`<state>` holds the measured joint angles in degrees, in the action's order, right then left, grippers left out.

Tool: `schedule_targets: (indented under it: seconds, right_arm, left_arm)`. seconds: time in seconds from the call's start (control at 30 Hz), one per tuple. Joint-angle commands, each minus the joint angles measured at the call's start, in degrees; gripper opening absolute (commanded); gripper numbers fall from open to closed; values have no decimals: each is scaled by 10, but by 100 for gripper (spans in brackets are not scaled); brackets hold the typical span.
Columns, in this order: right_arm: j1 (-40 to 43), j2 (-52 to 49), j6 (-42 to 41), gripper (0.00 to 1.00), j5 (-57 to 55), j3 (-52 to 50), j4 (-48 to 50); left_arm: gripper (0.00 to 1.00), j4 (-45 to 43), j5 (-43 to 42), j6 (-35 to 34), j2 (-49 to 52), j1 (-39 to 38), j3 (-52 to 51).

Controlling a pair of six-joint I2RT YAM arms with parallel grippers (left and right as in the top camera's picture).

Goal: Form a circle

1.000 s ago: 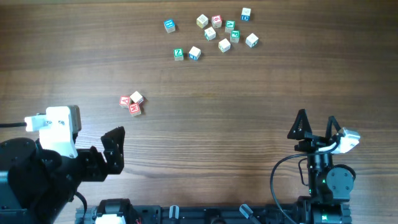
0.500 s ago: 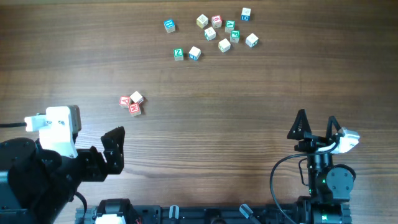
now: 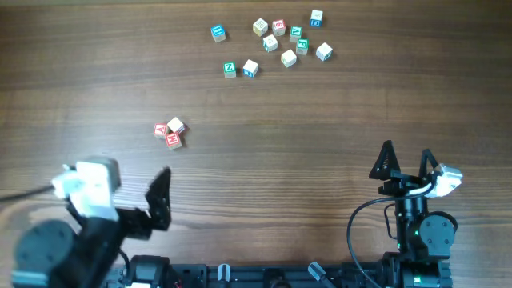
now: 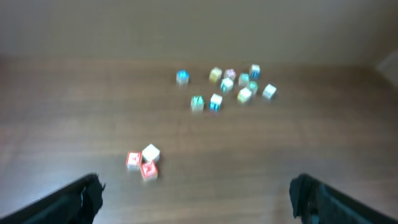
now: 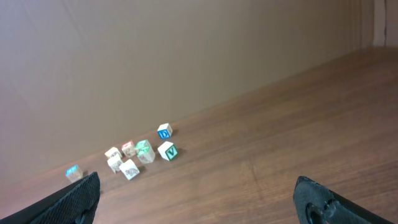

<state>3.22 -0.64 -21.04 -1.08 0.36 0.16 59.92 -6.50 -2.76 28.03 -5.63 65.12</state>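
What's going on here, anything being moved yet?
Nothing is being handled. Both arms sit at the near edge of the table. The left gripper and right gripper are open and empty. Three small cubes, two with red faces up, sit bunched together nearest the left gripper. A larger scatter of blue, green and red cubes lies at the far side, untouched. No circle has been formed.
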Motion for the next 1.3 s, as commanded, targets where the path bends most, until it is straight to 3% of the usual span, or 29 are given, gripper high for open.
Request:
schedule_targets:
  seconds: [0.0, 0.13, 0.33, 0.43, 0.67, 0.83, 1.27]
  right_arm:
    - [4, 4, 10, 100, 10, -1, 2]
    - [4, 4, 9, 100, 10, -1, 2]
    - [4, 4, 10, 100, 10, -1, 2]
    - [4, 4, 9, 100, 10, -1, 2]
    - [4, 4, 9, 100, 10, -1, 2]
    - [4, 4, 9, 100, 10, -1, 2]
    - [4, 4, 9, 100, 10, -1, 2]
  left_arm:
    - [100, -153, -51, 41, -154, -3, -200]
    - [100, -349, -80, 101, -276, 0, -387]
    - [100, -516, -57, 101, -277, -7, -574]
    - [100, -558, -45, 101, -279, -7, -621]
    - [100, -560, 2, 100, -279, -6, -648]
    - [100, -559, 0, 53, -279, -7, -648]
    - [100, -561, 0, 53, -279, -7, -648]
